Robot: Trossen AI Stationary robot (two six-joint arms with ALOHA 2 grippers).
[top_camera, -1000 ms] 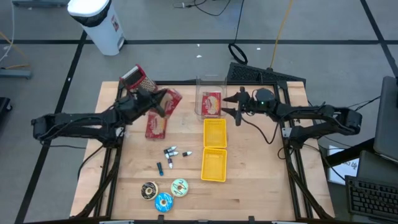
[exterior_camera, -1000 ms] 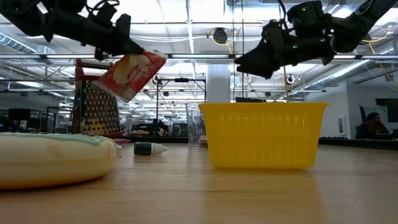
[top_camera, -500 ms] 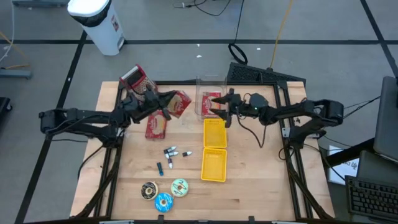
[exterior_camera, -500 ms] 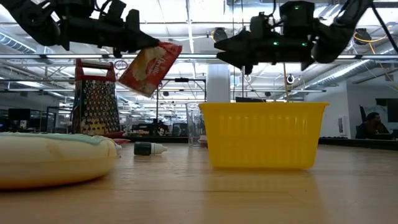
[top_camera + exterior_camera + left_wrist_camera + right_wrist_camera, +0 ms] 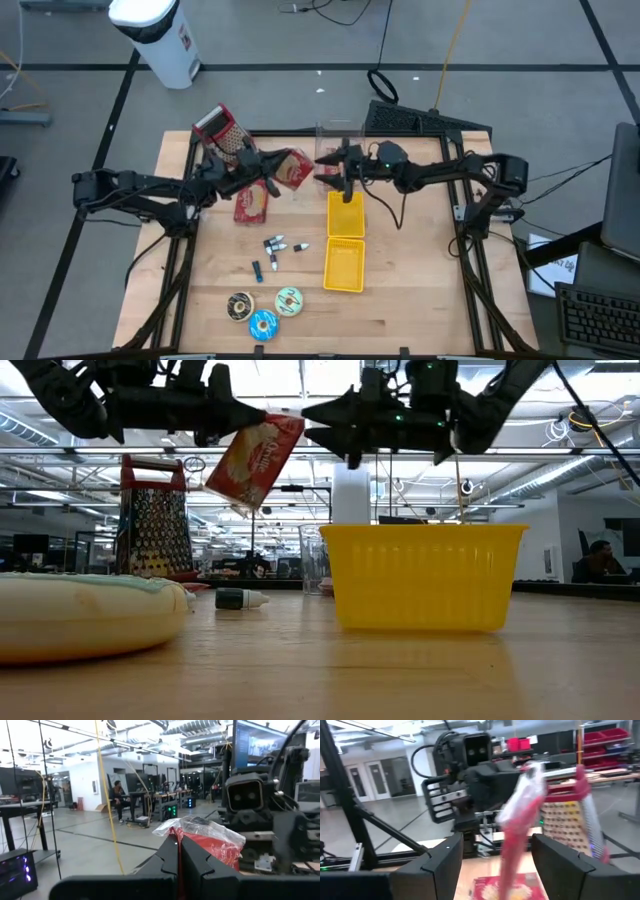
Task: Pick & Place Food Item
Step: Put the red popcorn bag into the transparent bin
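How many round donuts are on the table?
3, clustered near the table's front edge: a dark donut, a blue donut beside it, and a mint-green donut. None seems hidden.

In the high view we find the table (image 5: pixel 400 300) at frame centre, with a bin (image 5: pixel 160 38) on the floor at upper left. A grater (image 5: pixel 222 130) sits at the table's upper left corner. Just right of it a held snack packet (image 5: pixel 290 168) hangs above the table, and a second packet (image 5: pixel 251 203) lies below it. A clear container (image 5: pixel 330 135) stands at upper centre, with two baskets (image 5: pixel 345 240) below it. Small bottles (image 5: pixel 276 250) lie left of the baskets, and three donuts lie at lower centre.
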